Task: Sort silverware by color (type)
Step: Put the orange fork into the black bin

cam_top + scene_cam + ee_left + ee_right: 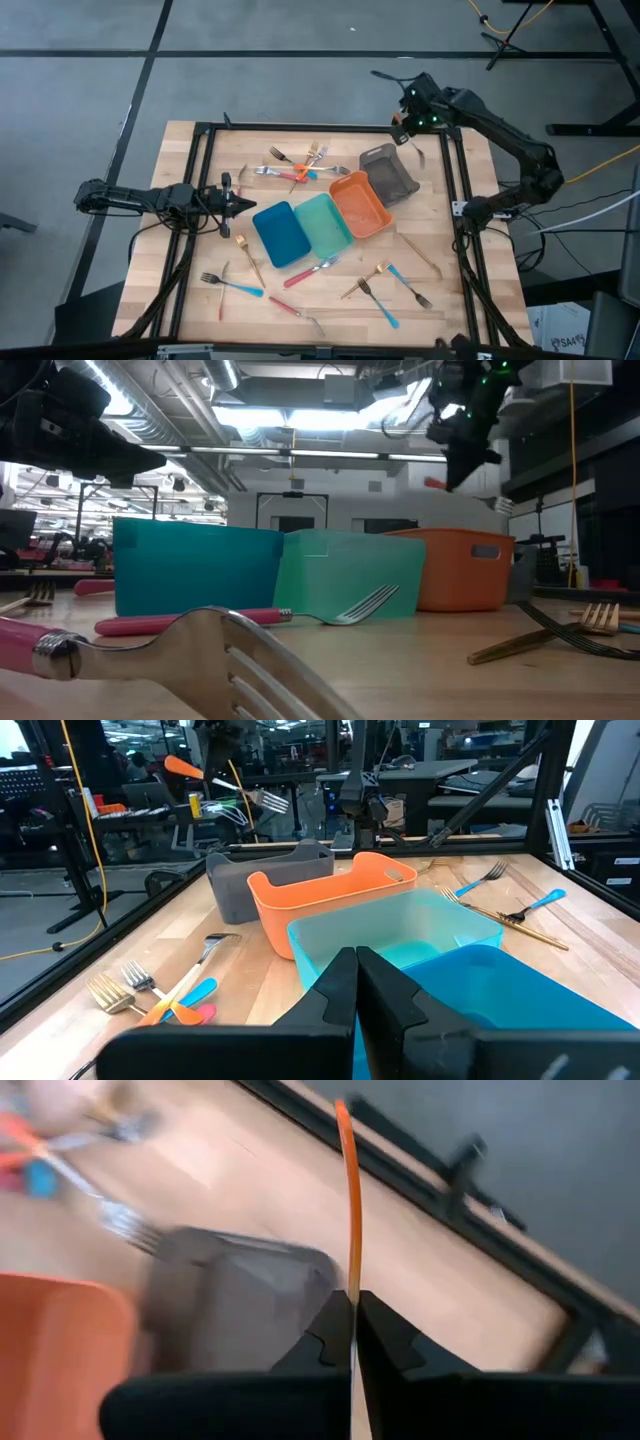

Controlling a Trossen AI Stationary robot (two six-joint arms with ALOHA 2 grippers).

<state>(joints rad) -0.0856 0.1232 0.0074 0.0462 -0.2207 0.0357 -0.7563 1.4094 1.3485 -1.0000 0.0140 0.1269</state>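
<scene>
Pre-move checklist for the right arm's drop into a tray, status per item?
1. Right end effector shut on the orange-handled fork: ok.
2. Fork lifted off the table, seen in the low view: ok.
3. Fork over the orange tray: not ok, it hangs above the grey tray.
4. Orange tray empty: ok.
5. Left end effector shut, parked beside the blue tray, clear of the drop: ok.

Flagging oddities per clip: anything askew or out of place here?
The grey tray sits tilted at the row's end, out of line with the orange tray. The right gripper holds an orange-handled fork above it.
</scene>
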